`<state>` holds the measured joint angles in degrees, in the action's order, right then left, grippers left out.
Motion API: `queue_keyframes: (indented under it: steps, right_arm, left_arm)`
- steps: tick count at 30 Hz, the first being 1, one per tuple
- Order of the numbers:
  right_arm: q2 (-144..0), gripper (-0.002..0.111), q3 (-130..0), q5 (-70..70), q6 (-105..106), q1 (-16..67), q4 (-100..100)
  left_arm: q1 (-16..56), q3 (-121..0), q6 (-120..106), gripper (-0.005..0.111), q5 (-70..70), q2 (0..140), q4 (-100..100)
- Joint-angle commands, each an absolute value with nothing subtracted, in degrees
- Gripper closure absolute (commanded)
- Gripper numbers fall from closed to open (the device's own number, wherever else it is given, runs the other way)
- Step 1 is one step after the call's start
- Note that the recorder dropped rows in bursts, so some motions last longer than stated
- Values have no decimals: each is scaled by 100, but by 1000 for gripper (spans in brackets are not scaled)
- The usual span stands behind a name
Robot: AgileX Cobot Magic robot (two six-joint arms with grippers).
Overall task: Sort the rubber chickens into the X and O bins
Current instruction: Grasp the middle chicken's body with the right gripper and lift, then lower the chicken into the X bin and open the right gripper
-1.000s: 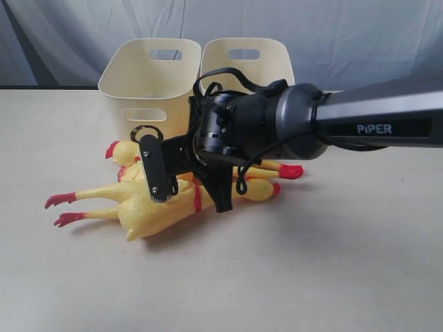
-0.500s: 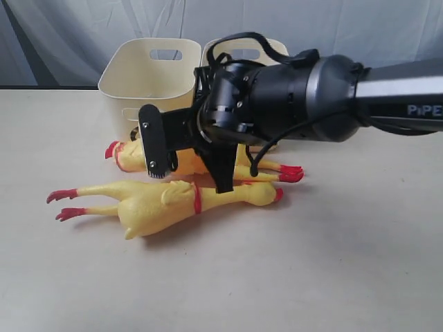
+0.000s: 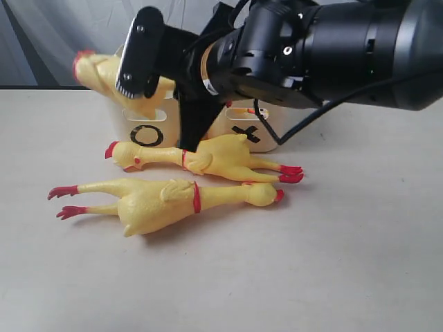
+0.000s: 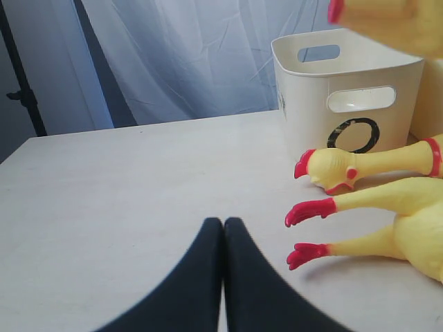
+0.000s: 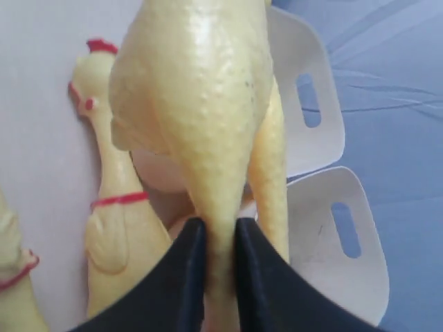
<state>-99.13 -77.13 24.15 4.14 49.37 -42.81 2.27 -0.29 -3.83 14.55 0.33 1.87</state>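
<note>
My right gripper (image 3: 158, 104) is shut on the leg of one rubber chicken (image 3: 104, 72), holding it in the air in front of the O bin (image 3: 149, 128). In the right wrist view the fingers (image 5: 190, 249) pinch that leg, and the yellow body (image 5: 194, 90) hangs over the two bins (image 5: 311, 90). Two more chickens lie on the table, one (image 3: 208, 155) just before the bins and a longer one (image 3: 166, 200) nearer the front. The X bin (image 3: 246, 131) is mostly hidden by the arm. My left gripper (image 4: 223, 223) is shut and empty, well above the table left of the red feet (image 4: 311, 207).
The thick black right arm (image 3: 332, 48) crosses the upper half of the exterior view and hides the bin openings. A pale curtain hangs behind the table (image 3: 311, 263). A dark stand (image 4: 17, 76) is at the far left of the left wrist view.
The right gripper has risen from the pile with one chicken, carrying it up and left to the O bin's height. The two chickens on the table stay put.
</note>
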Motion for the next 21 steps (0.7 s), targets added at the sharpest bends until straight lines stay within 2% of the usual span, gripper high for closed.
queue_keyframes:
  steps: [1, 7, 10, 21]
  right_arm:
    - [-9746, 109, -7744, 2034, -1064, 4817, -4499]
    - [-9759, 109, -7744, 1868, -3451, 4146, -4624]
    - [-9770, 109, -7744, 1054, -4503, 3574, -4624]
    - [-11008, 109, -7863, -639, -4961, 2550, -4163]
  left_arm:
    - [222, 0, -364, 107, 1377, 0, 152]
    - [222, 0, -364, 107, 1377, 0, 152]
    - [222, 0, -364, 107, 1377, 0, 152]
    - [222, 0, -364, 107, 1377, 0, 152]
